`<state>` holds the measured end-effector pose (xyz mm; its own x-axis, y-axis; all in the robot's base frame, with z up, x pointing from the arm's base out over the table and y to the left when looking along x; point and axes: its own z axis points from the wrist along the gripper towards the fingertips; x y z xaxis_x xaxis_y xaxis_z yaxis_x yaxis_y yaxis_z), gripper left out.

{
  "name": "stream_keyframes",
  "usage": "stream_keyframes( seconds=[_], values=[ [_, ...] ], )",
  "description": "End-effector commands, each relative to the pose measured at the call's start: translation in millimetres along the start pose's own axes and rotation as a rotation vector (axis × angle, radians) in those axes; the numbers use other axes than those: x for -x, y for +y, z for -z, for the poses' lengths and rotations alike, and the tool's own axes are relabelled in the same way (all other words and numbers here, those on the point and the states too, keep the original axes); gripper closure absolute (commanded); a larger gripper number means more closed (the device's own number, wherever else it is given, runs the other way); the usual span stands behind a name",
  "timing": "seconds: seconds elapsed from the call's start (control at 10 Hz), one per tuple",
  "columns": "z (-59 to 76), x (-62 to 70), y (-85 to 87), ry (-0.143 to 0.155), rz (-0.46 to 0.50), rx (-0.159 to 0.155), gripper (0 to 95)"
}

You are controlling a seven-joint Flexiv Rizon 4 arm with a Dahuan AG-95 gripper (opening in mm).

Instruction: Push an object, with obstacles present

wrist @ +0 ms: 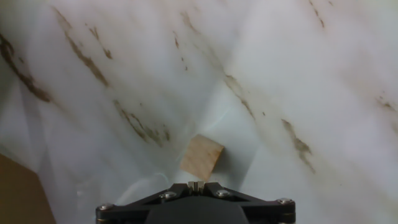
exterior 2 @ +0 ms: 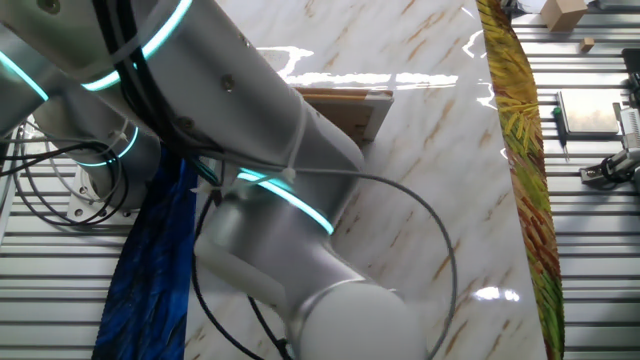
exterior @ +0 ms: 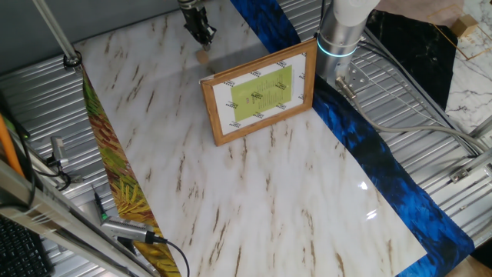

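The tiny light-tan block [wrist: 202,157] lies on the marble table just ahead of my fingertips; it also shows in one fixed view [exterior: 204,55]. My gripper [wrist: 196,185] is shut and empty, its tips right behind the block, touching or nearly touching it. In that fixed view the gripper [exterior: 203,36] stands at the far edge of the table, just above the block. The brown picture frame [exterior: 260,91] with white mat and yellow-green sheet lies a little nearer the camera than the block. In the other fixed view the arm hides most of it; only the frame's corner [exterior 2: 350,108] shows.
A blue cloth strip [exterior: 369,146] runs along the table's right side by the arm's base [exterior: 338,38]. A yellow-green leaf-patterned strip [exterior: 115,177] runs along the left side. Cables and tools lie on the ribbed metal around the table.
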<state>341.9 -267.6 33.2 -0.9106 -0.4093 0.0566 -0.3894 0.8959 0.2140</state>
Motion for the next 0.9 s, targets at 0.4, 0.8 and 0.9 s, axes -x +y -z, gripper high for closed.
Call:
stream_keyframes(
  seconds=[0.4, 0.8, 0.9],
  values=[
    [-4.1, 19.9, -5.1, -0.006, 0.012, 0.002, 95.0],
    [4.4, 48.6, -6.1, -0.006, 0.034, 0.003, 95.0],
    [5.7, 55.3, -6.0, -0.007, 0.04, 0.004, 95.0]
  ],
)
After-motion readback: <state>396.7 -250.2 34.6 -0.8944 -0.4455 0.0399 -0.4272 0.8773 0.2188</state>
